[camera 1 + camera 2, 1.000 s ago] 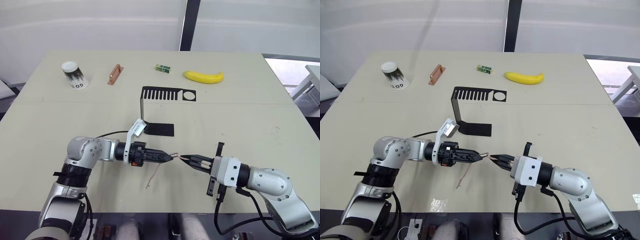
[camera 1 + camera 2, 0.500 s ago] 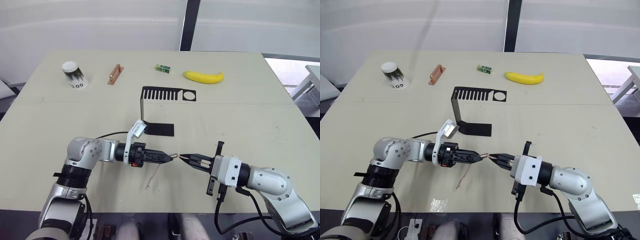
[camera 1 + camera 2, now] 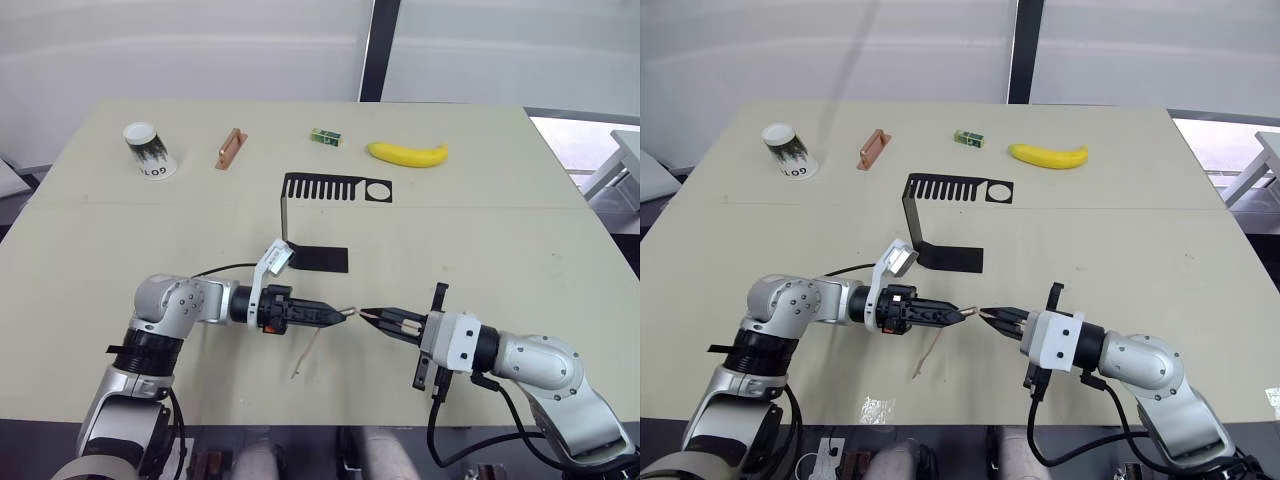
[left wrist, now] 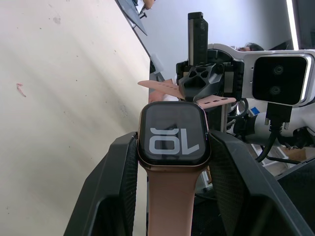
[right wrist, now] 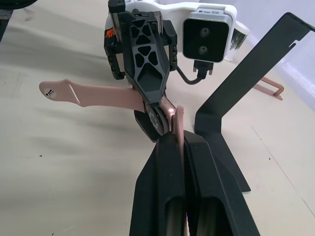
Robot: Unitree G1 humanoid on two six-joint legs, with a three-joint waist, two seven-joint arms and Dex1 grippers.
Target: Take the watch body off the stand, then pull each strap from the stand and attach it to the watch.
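Observation:
My left gripper (image 3: 343, 314) is shut on the watch body (image 4: 173, 140), a dark-screened case held by its sides just above the table. One salmon-pink strap (image 3: 305, 354) is joined to it and sticks out toward the table's near edge. My right gripper (image 3: 366, 314) faces it tip to tip, shut on the other pink strap (image 5: 179, 119). That strap's end sits right at the free edge of the watch (image 5: 160, 123); I cannot tell whether they touch. The black stand (image 3: 322, 188) is behind both grippers, its comb-slotted top bare.
Along the table's far side are an upside-down paper cup (image 3: 148, 150), a copper-brown bar (image 3: 230, 148), a small green box (image 3: 326, 136) and a banana (image 3: 407, 153). The stand's flat base (image 3: 322, 259) lies just beyond the left gripper.

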